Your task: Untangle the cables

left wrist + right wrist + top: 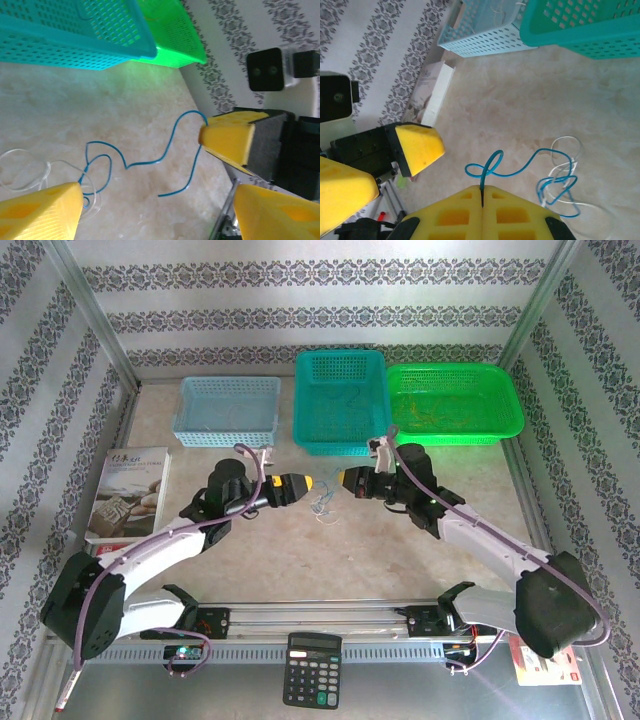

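Cables (559,181), faint from above, are pinched in the closed right gripper (482,190); left gripper (156,197) fingers spread.

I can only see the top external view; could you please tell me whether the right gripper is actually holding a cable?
Observer: Yes. In the right wrist view the right gripper is shut, with the blue cable pinched between its tips.
Operator: Thank you. And the left gripper?
Observer: The left gripper is open. The blue cable passes by one finger and is not clamped.
Operator: Is there a second cable?
Observer: Yes, a thin white cable crosses the blue cable's loops.
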